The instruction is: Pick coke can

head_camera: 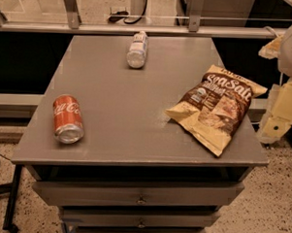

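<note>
The coke can [67,119] lies on its side near the front left corner of the grey table top [132,108]. It is red-orange with white script, and its silver end faces the front. My gripper [281,112] is at the right edge of the view, off the table's right side and just past the chip bag. It is far from the can and holds nothing that I can see.
A pale plastic bottle [137,49] lies on its side at the back middle of the table. A brown and cream chip bag [218,106] lies at the right. Drawers [141,196] are below the table front. A rail with a glass wall [140,27] runs behind.
</note>
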